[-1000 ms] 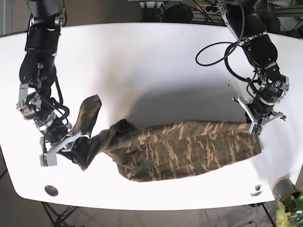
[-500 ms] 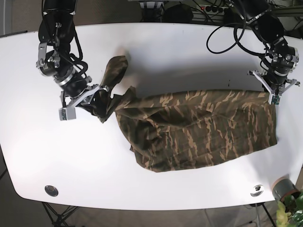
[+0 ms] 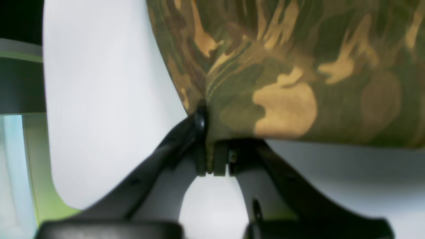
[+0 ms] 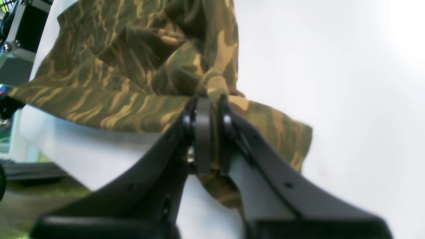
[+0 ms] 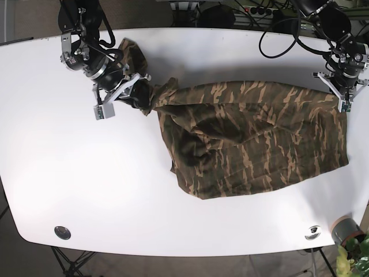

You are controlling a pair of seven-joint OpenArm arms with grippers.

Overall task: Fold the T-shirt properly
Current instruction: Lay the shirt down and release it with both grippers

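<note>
Camouflage T-shirt (image 5: 253, 138) between both arms' clamped jaws.

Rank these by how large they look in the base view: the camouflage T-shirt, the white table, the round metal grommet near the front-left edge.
1. White table
2. Camouflage T-shirt
3. Round metal grommet, by far the smallest

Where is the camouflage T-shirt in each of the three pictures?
Base view: the T-shirt lies spread across the middle and right of the white table.
Left wrist view: it fills the top right, its corner pinched in the left gripper.
Right wrist view: it is bunched at the upper left, clamped in the right gripper.
Shared landmark: the white table under the cloth.
</note>
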